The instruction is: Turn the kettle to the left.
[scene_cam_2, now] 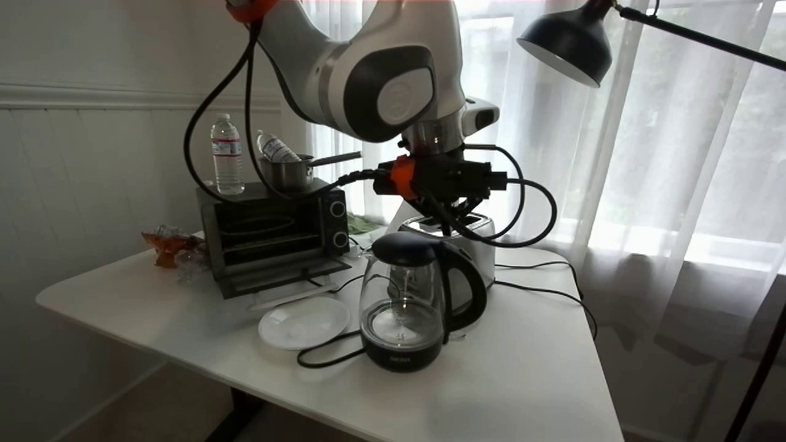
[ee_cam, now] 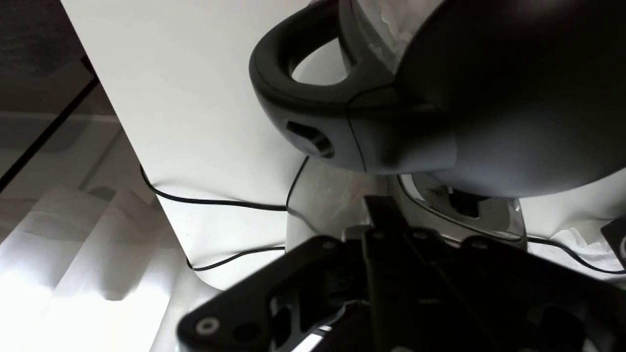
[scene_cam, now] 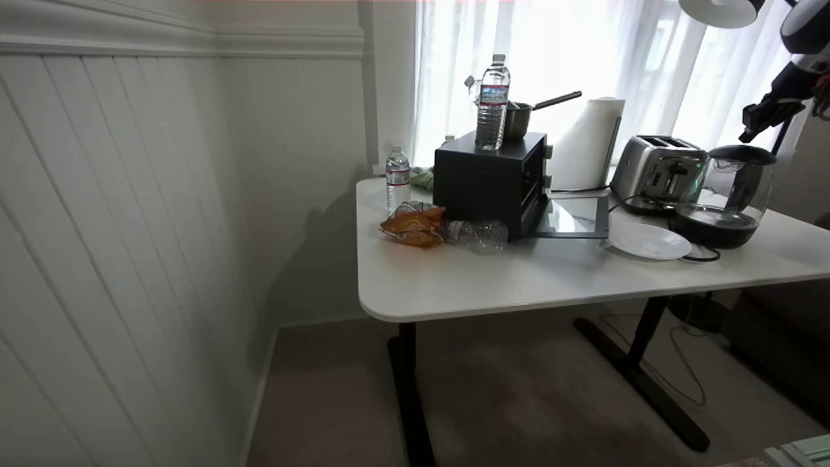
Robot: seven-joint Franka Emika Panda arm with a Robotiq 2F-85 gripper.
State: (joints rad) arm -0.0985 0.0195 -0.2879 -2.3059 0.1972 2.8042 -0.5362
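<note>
The kettle stands upright on the white table; its glass body shows in both exterior views [scene_cam: 720, 194] [scene_cam_2: 402, 307]. It has a black lid, a black base and a loop handle. In an exterior view the handle [scene_cam_2: 476, 294] points to the right. The wrist view shows the handle [ee_cam: 298, 93] and the dark lid [ee_cam: 518, 112] close up. My gripper [ee_cam: 384, 210] is shut and empty, its fingertips together. It points down at about lid height or a little above, on the toaster side of the kettle; it also shows in both exterior views [scene_cam: 749, 130] [scene_cam_2: 446, 224]. I see no contact with the kettle.
A silver toaster [scene_cam: 658, 172] stands close behind the kettle. A white plate [scene_cam_2: 304, 322] and a looped black cord [scene_cam_2: 325, 362] lie beside its base. A black toaster oven [scene_cam_2: 270, 230] with open door carries a pot and bottles. A lamp [scene_cam_2: 568, 46] hangs above.
</note>
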